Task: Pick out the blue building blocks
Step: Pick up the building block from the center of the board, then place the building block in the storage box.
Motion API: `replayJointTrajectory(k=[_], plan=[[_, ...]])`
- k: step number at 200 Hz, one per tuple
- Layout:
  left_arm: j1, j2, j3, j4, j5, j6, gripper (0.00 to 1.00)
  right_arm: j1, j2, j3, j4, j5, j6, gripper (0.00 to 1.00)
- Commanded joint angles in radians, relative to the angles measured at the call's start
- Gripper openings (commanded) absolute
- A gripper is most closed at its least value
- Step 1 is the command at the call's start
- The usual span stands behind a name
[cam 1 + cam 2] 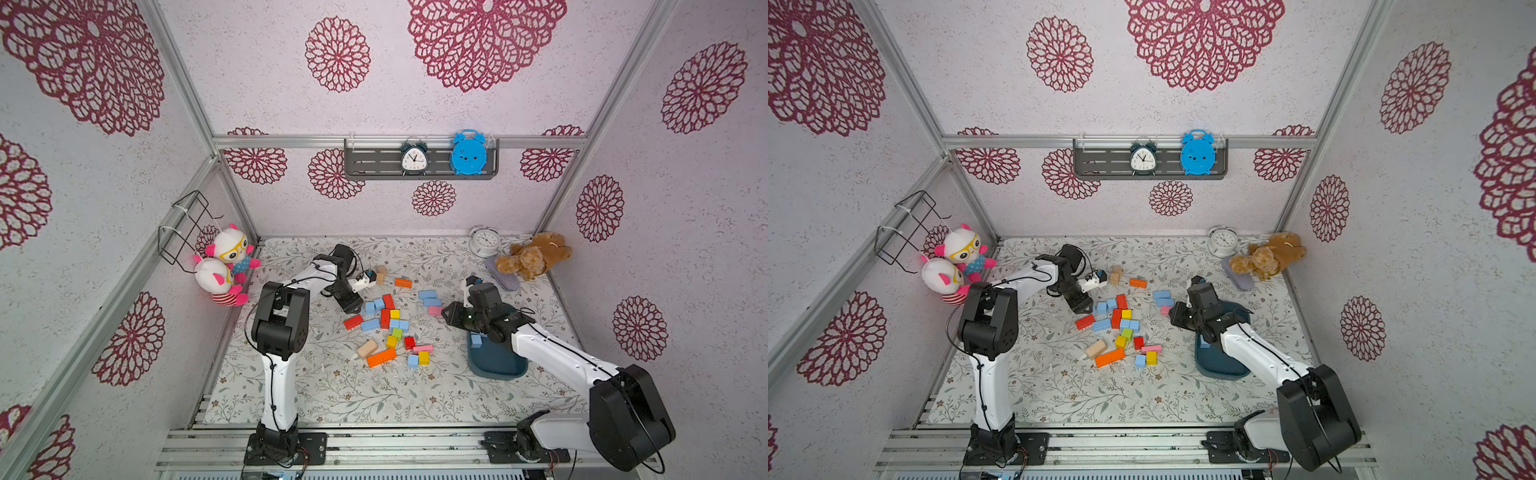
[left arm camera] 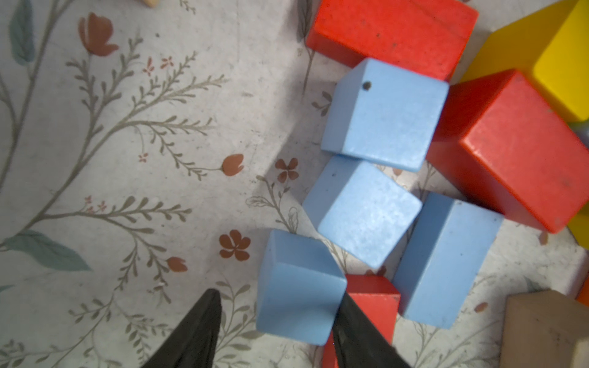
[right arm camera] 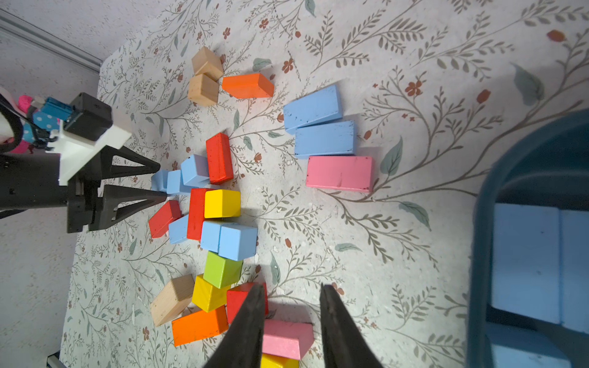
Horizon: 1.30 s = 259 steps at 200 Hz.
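Note:
Several blue building blocks (image 1: 374, 305) lie mixed with red, yellow and orange blocks mid-table in both top views. Two blue bricks (image 3: 318, 124) lie side by side next to a pink one. My left gripper (image 2: 279, 295) is low at the pile, open around a blue cube (image 2: 299, 280). One finger (image 2: 347, 306) touches the cube, while the other finger (image 2: 210, 306) stands off it. My right gripper (image 3: 293, 291) hangs open and empty above a pink block (image 3: 287, 339). It is beside the dark teal tub (image 1: 498, 368), which holds blue blocks (image 3: 526, 261).
Tan blocks (image 1: 380, 274) and an orange block (image 1: 403, 283) lie towards the back. A white clock (image 1: 484, 240), a brown teddy (image 1: 534, 255) and a grey slipper (image 1: 505, 276) fill the back right corner. Two plush toys (image 1: 226, 262) hang at the left wall.

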Motion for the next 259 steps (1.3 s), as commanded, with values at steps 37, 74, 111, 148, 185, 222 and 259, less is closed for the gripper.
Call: replayJointTrajectory(k=[37, 74, 111, 148, 185, 222, 259], plan=[[-0.008, -0.012, -0.010, 0.054, 0.058, 0.016, 0.42, 0.008, 0.009, 0.040, 0.027, -0.009, 0.015, 0.35], [-0.008, -0.012, -0.009, 0.068, 0.080, 0.009, 0.26, 0.010, 0.003, 0.047, 0.004, -0.022, 0.019, 0.39], [0.000, -0.071, -0.026, 0.073, 0.171, 0.041, 0.22, 0.009, 0.043, 0.077, 0.019, -0.099, 0.036, 0.46], [0.002, -0.162, -0.052, 0.096, 0.408, 0.192, 0.23, 0.010, 0.148, 0.167, 0.081, -0.257, 0.115, 0.54], [0.002, -0.213, 0.036, 0.053, 0.586, 0.247, 0.22, 0.013, 0.218, 0.222, 0.197, -0.351, 0.233, 0.57], [-0.008, -0.227, 0.068, 0.042, 0.660, 0.281, 0.21, 0.053, 0.290, 0.294, 0.288, -0.412, 0.319, 0.57], [-0.032, -0.239, 0.055, 0.039, 0.656, 0.331, 0.21, 0.080, 0.346, 0.342, 0.350, -0.443, 0.385, 0.56]])
